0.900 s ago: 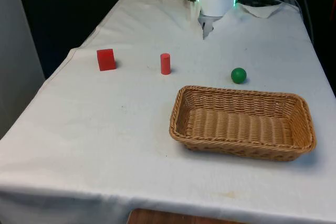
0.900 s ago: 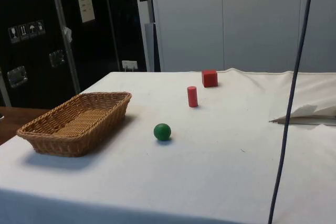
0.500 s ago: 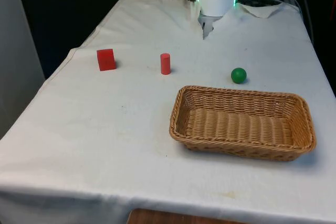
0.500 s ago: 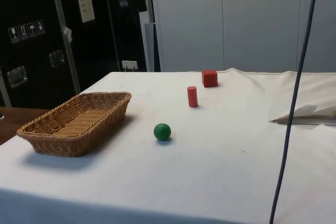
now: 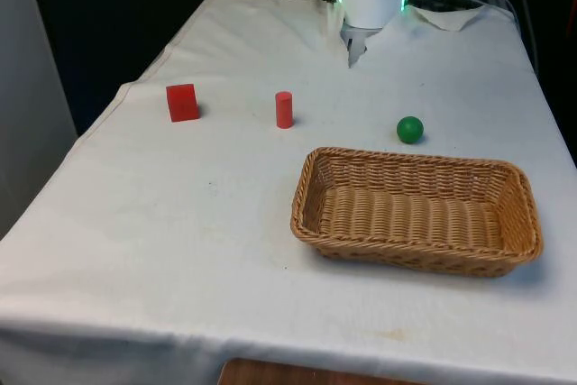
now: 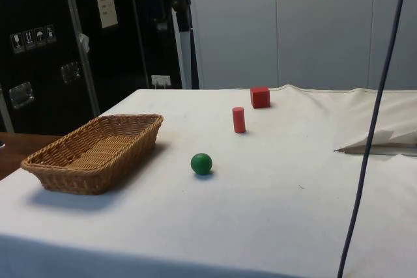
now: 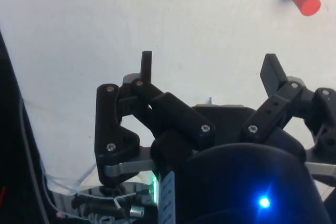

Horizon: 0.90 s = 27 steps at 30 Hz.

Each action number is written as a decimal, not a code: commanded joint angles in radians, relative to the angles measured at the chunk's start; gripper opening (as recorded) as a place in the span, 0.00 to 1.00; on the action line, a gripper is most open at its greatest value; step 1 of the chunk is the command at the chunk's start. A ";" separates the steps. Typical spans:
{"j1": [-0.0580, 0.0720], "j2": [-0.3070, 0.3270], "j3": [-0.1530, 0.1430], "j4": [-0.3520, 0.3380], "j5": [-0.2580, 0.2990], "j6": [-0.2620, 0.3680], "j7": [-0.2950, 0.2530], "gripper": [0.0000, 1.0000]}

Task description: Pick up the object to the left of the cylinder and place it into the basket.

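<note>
Front view: red cube (image 5: 182, 102) sits at nine o'clock of the red cylinder (image 5: 284, 109) — likely light, rigid; grip its flat opposite faces; gripper (image 7: 209, 74) spread wide, empty.

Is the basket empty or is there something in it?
Empty. The basket shows only bare wicker inside; the red cube sits on the cloth.

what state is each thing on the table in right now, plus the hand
hand: open, holding nothing, well above the cloth
red cube: resting on the cloth, untouched, on the front view's left of the cylinder
red cylinder: standing upright on the cloth
green ball: resting on the cloth, just outside the basket
basket: upright, nothing inside
</note>
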 commanded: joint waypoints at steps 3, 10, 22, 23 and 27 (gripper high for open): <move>0.003 -0.019 0.015 -0.047 -0.029 0.051 0.035 1.00; 0.000 -0.024 0.037 -0.095 -0.043 0.093 0.059 1.00; 0.001 -0.015 0.071 -0.185 -0.088 0.227 0.126 1.00; 0.000 -0.012 0.071 -0.192 -0.088 0.238 0.126 1.00; -0.001 -0.003 0.071 -0.207 -0.077 0.258 0.117 1.00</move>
